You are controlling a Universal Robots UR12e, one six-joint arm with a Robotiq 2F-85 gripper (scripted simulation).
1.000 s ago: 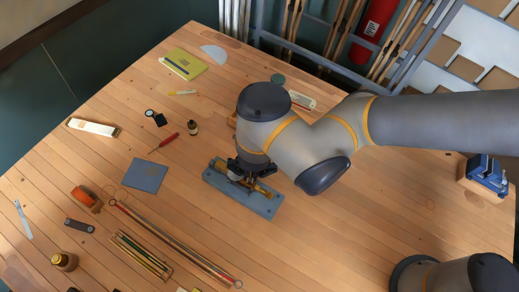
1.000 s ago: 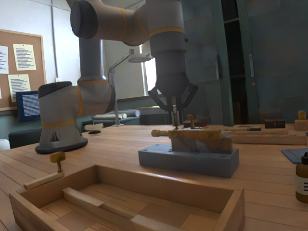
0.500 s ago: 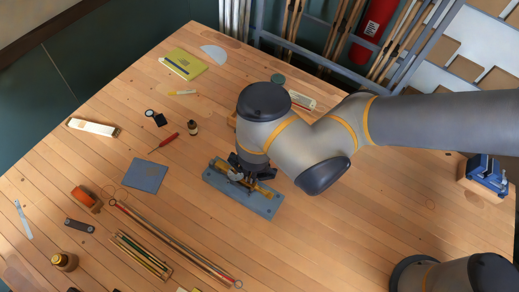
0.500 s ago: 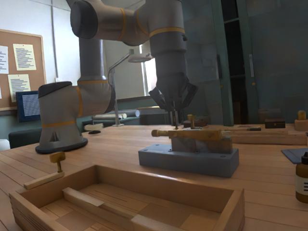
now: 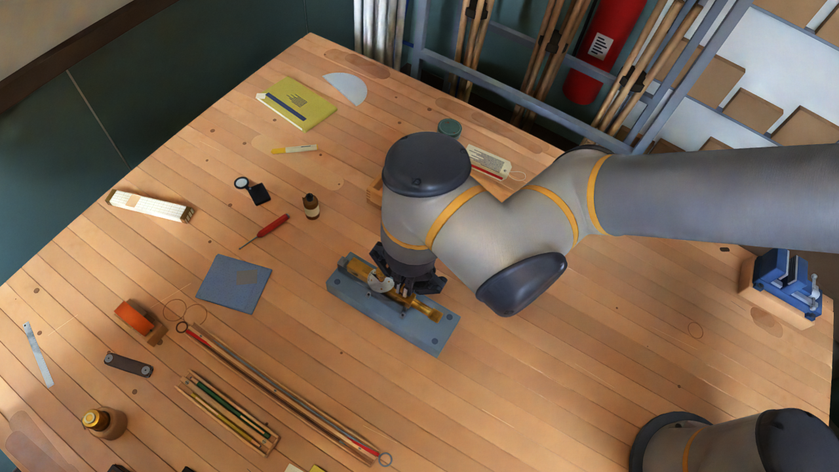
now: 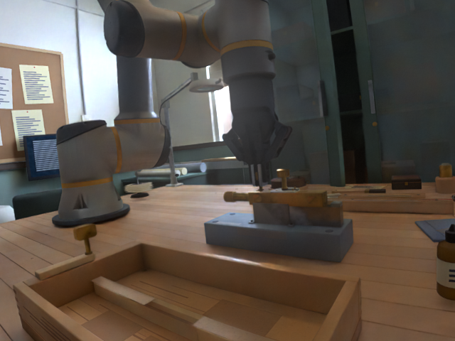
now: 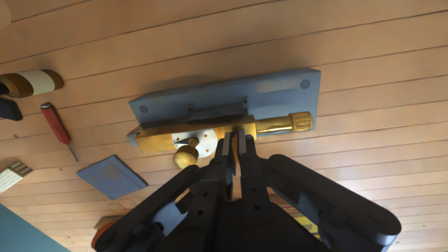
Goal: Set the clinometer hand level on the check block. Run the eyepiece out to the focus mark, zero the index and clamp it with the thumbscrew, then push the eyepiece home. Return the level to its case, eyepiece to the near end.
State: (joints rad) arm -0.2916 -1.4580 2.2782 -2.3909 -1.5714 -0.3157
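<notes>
The brass hand level (image 7: 194,133) (image 6: 286,198) (image 5: 392,289) lies along the blue-grey check block (image 5: 392,303) (image 6: 278,235) (image 7: 225,100). Its eyepiece (image 7: 283,123) (image 6: 236,196) sticks out from one end of the body. A pale index disc (image 7: 194,143) with a brass thumbscrew (image 7: 186,156) (image 6: 282,178) sits on the level's side. My gripper (image 7: 233,137) (image 6: 258,180) (image 5: 403,287) is closed and holds nothing. It hangs upright over the level's eyepiece end, beside the thumbscrew, with its tips just above the brass body.
The open wooden case (image 6: 191,293) lies on the bench near the second side camera, with a brass-knobbed latch strip (image 6: 68,262) beside it. A red screwdriver (image 5: 265,230), a blue pad (image 5: 233,283) and a small bottle (image 5: 311,206) lie to the left of the block.
</notes>
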